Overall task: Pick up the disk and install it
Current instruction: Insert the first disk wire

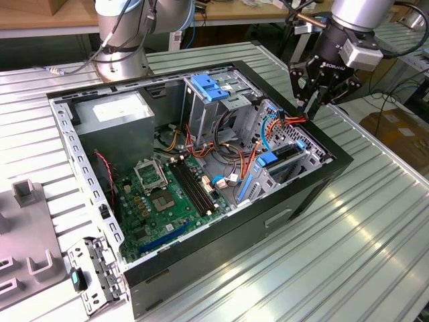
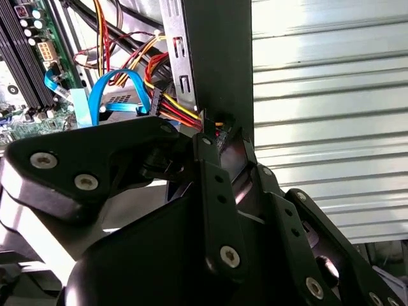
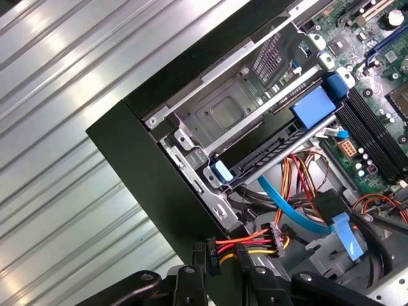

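Here the disk point(image 3: 274, 152) sat edge-on in the drive cage point(image 3: 223, 111) at a corner of the open computer case point(image 1: 328, 176), one dark slab with a blue plastic end point(image 3: 317, 105). The gripper point(image 1: 314, 102) hung over the case's edge just beside it, its fingers point(image 3: 255, 268) part open around the plug end of a bundle of red, yellow and orange wires point(image 3: 245, 245). One green motherboard point(image 1: 164, 194) covered the case floor.

The disk point(image 3: 280, 148) sits edge-on in a drive bay of the open computer case point(image 1: 335, 164). Dark edge visible, with blue plastic carrier end point(image 3: 315, 105). It lies at the exterior view's right side.
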Controlling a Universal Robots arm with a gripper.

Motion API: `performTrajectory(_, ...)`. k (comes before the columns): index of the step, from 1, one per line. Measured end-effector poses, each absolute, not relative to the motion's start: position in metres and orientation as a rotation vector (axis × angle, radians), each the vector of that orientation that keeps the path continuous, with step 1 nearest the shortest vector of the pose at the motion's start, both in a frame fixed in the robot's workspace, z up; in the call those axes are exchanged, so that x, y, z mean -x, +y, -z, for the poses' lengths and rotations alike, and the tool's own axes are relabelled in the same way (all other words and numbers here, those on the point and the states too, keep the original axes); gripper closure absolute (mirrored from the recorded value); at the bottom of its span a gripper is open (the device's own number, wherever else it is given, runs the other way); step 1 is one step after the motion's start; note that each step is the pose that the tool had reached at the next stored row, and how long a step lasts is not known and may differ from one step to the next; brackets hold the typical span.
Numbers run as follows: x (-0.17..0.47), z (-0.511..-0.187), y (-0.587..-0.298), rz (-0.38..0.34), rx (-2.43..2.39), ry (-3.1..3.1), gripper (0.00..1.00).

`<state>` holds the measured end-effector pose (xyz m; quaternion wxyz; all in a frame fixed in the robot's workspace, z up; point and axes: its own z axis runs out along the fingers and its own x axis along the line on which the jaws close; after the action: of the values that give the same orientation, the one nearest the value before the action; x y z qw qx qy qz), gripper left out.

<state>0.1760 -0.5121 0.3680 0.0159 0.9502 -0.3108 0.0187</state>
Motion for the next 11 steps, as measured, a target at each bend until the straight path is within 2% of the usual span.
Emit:
performTrajectory(5, -0.1766, -0.3657, -0.5143, -0.061, -2.966, -0.93, 0.69)
performTrajectory(6, -0.1766, -0.3658, -0.5143, -0.063, -2.963, -0.926, 0.71)
performTrajectory(8, -0.1765, -0.3663, -0.5144, -0.069, -2.95, -0.919, 0.83)
performTrajectory(11, -0.1766, -0.3708, -0.5144, -0.073, -2.942, -0.915, 0.84)
